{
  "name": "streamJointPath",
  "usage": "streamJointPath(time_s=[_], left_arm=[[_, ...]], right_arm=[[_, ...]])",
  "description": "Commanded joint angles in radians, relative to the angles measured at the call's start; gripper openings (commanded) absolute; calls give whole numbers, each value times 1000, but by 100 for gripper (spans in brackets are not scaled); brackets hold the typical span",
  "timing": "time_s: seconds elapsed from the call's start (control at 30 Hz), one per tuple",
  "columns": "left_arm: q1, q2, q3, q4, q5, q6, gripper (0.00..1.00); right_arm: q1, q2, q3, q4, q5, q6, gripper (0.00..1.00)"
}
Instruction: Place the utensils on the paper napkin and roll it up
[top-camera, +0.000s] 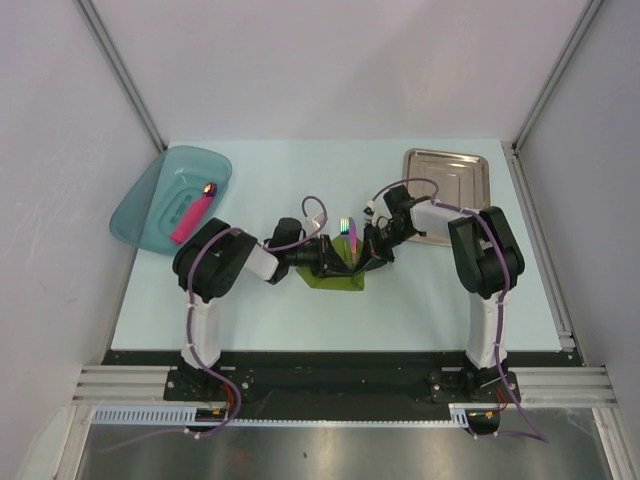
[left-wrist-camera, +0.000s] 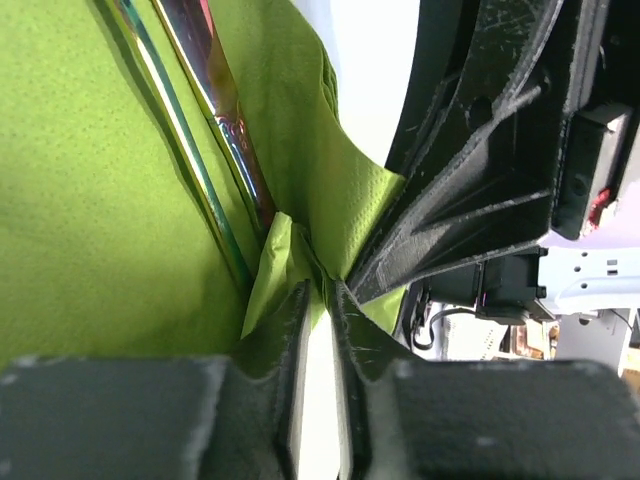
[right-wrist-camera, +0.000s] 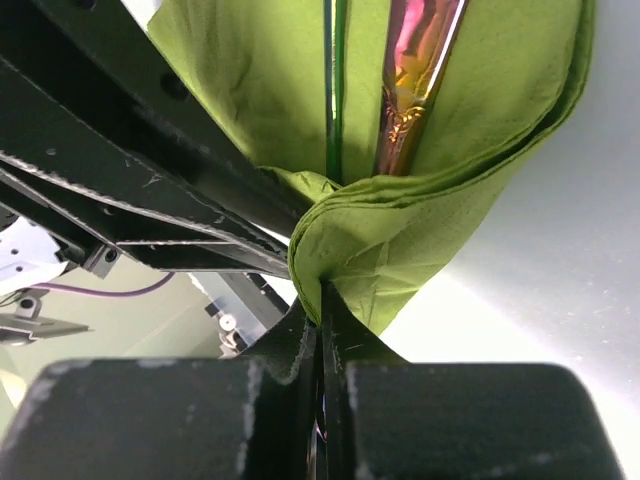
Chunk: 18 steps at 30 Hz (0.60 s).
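Observation:
The olive-green paper napkin (top-camera: 334, 278) lies mid-table, its near edge lifted and folding over the two iridescent utensils (top-camera: 348, 234). My left gripper (top-camera: 333, 259) is slightly open at the napkin's edge; the left wrist view shows its tips (left-wrist-camera: 322, 290) parted at a green fold (left-wrist-camera: 80, 200) beside the two utensils (left-wrist-camera: 228, 125). My right gripper (top-camera: 372, 254) is shut on a doubled fold of the napkin (right-wrist-camera: 400, 240), seen at its tips (right-wrist-camera: 322, 292), with the utensils (right-wrist-camera: 415, 80) lying inside the fold. The two grippers sit close, almost touching.
A teal plastic tub (top-camera: 150, 205) with a thick pink bar (top-camera: 190, 217) stands at the far left. A silver steel tray (top-camera: 447, 165) lies at the far right, just behind my right arm. White walls enclose the table.

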Motion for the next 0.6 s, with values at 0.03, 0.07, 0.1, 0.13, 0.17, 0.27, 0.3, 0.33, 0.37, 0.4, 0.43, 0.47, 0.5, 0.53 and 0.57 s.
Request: streamJointPath(time_s=[0.03,0.07,0.1,0.13,0.17,0.27,0.3,0.33,0.37,0.4,0.43,0.47,0.5,0.53,0.57], left_arm=[[16,-113,-11,48,36,-8,26],[19,-122,-14,31,39,-2,29],[30,-145,-23,16,41,12,30],[34,-156,-28,-19,38,23,31],[40,-168,-34,-39,35,35,32],[57,-192,-45,-113,36,89,33],[59,-197,-43,-133,35,118,33],[59,-200,-43,-154,32,124,32],[59,-200,-43,-159,28,129,31],[59,-197,-43,-164,28,138,30],[59,-197,-45,-170,24,139,28],[59,-196,-46,-170,19,139,27],[59,-194,-46,-178,15,148,27],[59,-193,-43,-200,9,155,25],[59,-183,-41,-216,-2,164,23]], right_arm=[[13,9,28,12,37,-27,0],[14,9,30,12,37,-28,0],[16,9,30,14,40,-30,0],[18,8,30,12,40,-31,0],[19,6,30,14,42,-31,0],[25,1,34,15,42,-30,0],[27,3,36,18,40,-28,0],[30,1,37,20,40,-27,0],[33,0,39,20,40,-27,0],[34,0,40,20,40,-27,0],[36,-2,42,20,40,-24,0],[39,-2,44,20,40,-24,0],[41,-3,44,20,39,-22,0],[42,-3,47,17,40,-23,0],[45,-2,48,17,42,-22,0]])
